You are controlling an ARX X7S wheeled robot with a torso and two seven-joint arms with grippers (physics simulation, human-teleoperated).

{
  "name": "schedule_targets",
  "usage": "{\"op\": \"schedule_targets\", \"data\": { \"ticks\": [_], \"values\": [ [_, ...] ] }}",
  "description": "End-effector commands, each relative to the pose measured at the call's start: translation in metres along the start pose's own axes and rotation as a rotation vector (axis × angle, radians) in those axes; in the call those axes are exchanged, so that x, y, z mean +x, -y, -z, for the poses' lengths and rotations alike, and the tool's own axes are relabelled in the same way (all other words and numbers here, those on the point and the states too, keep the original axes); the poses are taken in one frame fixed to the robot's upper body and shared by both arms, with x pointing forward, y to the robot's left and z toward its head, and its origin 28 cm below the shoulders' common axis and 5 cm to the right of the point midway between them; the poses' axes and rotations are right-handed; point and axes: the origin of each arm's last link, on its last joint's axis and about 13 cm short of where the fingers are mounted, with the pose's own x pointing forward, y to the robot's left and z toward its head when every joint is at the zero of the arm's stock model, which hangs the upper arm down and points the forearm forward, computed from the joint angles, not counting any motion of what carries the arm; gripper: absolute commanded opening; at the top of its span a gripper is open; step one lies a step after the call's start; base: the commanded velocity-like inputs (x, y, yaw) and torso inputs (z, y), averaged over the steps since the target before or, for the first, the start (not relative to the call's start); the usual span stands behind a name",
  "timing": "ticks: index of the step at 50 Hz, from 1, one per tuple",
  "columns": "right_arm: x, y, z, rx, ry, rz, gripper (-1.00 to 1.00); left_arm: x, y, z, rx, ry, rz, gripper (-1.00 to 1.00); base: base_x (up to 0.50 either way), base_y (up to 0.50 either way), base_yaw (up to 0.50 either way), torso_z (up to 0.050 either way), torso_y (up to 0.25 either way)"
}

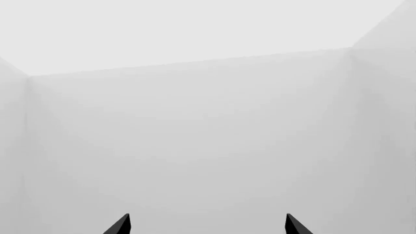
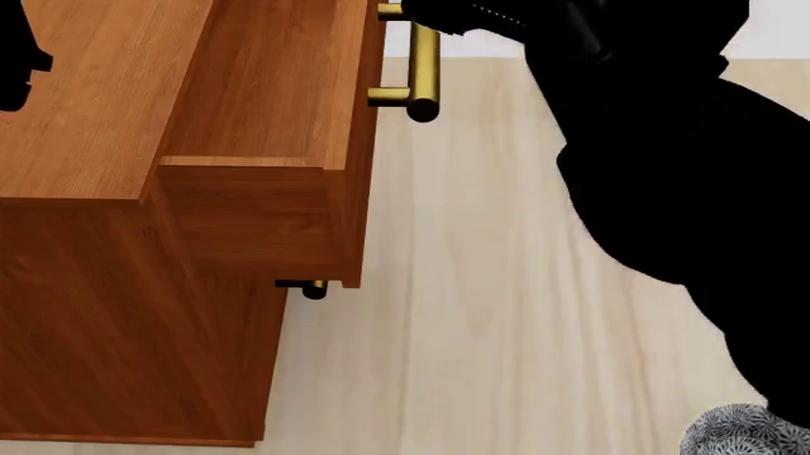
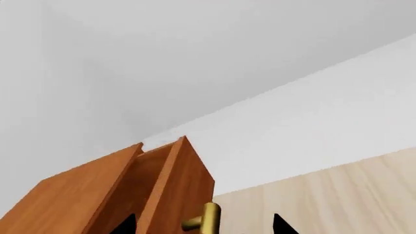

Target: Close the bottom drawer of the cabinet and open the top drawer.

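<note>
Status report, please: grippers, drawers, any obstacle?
Right gripper open, astride top drawer's handle. Left gripper open, facing bare wall. Top drawer out.

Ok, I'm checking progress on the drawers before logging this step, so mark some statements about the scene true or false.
1. The top drawer stands pulled out from the cabinet. True.
2. The left gripper is shut on a handle. False: it is open, facing only bare white walls.
3. In the right wrist view, the brass handle lies between the right gripper tips. True.
4. The floor is dark tile. False: it is pale wood.
</note>
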Motion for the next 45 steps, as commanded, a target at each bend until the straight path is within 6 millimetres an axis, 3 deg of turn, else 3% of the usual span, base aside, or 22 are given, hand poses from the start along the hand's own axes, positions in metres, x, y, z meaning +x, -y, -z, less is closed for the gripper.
{"op": "schedule_targets", "data": {
  "ticks": [1, 16, 45],
  "values": [
    [0.003, -0.007, -0.016, -0.191, -0.052, -0.013, 1.0, 0.0, 0.001, -0.001, -0.001, 0.002, 0.004, 1.0, 0.0, 0.0, 0.0, 0.0, 0.0],
    [0.009, -0.027, -0.055, -0.402, -0.106, -0.011, 1.0, -0.002, 0.0, 0.001, -0.01, 0.003, -0.001, 1.0, 0.0, 0.0, 0.0, 0.0, 0.0],
    [0.029, -0.055, -0.084, -0.61, -0.253, -0.032, 1.0, -0.003, 0.002, 0.006, -0.021, 0.001, 0.008, 1.0, 0.0, 0.0, 0.0, 0.0, 0.0]
  ]
}}
